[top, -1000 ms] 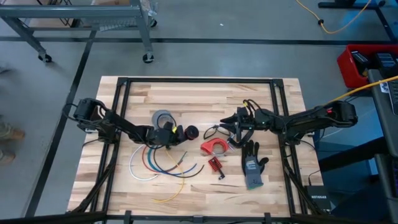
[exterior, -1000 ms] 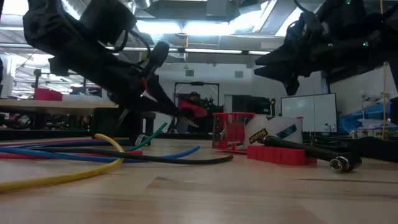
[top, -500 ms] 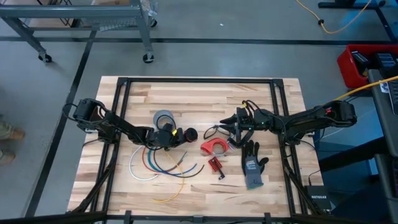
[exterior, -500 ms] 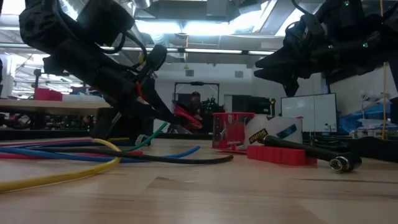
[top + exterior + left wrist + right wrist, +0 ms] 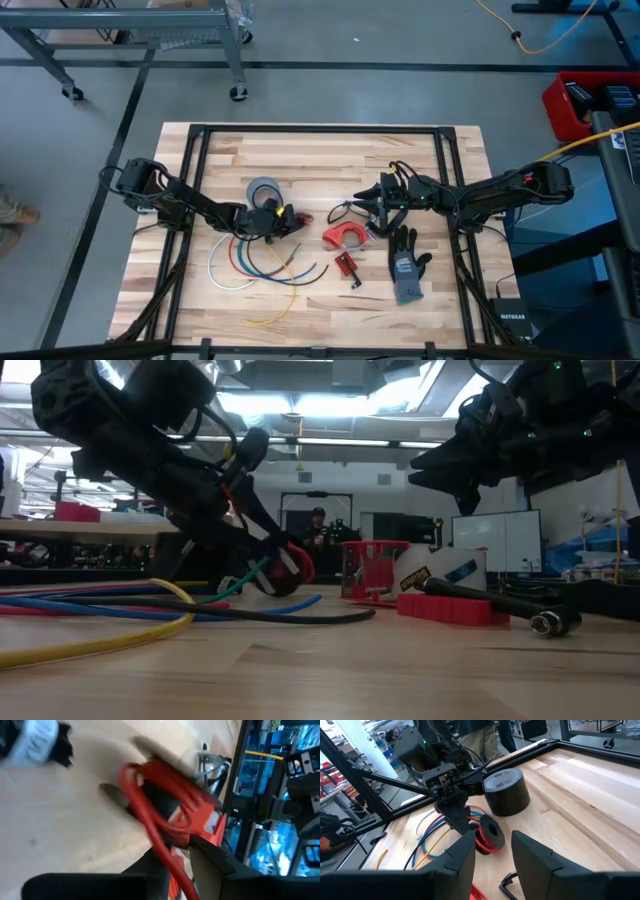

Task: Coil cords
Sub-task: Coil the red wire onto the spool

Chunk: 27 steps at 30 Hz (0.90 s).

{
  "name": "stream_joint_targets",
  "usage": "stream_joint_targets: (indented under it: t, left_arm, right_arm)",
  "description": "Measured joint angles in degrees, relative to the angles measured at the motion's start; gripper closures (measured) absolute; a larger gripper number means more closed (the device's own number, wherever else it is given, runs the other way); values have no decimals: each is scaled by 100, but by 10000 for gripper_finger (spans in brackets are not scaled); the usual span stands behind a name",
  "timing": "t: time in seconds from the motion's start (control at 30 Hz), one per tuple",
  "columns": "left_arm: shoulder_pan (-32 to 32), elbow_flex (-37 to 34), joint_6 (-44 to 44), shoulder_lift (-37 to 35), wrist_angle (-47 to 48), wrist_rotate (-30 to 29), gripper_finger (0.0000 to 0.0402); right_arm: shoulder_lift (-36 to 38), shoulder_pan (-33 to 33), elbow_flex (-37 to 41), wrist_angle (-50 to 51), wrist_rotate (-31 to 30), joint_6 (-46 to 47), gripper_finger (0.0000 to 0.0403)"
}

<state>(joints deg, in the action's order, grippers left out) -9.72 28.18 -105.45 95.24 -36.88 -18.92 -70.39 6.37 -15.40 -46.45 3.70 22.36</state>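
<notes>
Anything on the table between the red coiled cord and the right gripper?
A pair of black-framed glasses lies between the red coiled cord and the right gripper, as the right wrist view shows; the tape roll stands beside that stretch.

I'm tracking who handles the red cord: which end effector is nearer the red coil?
Left. The left end effector is right at the red coil; the right end effector hovers off to the coil's right.

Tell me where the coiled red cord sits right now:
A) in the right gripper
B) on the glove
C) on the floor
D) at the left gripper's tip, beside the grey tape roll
D: the red cord lies at the left gripper, near the tape roll.
</notes>
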Motion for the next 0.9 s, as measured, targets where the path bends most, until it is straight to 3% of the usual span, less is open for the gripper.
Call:
stream_joint_targets:
  t: [0.57, 0.9]
  left_arm:
    - [-283, 4, -384, -24, 9, 881, 344]
    - [-539, -24, -353, 0, 101, 856, 354]
  right_arm:
    - [0, 0, 2, 102, 1, -34, 272]
    - [0, 2, 2, 177, 0, -83, 272]
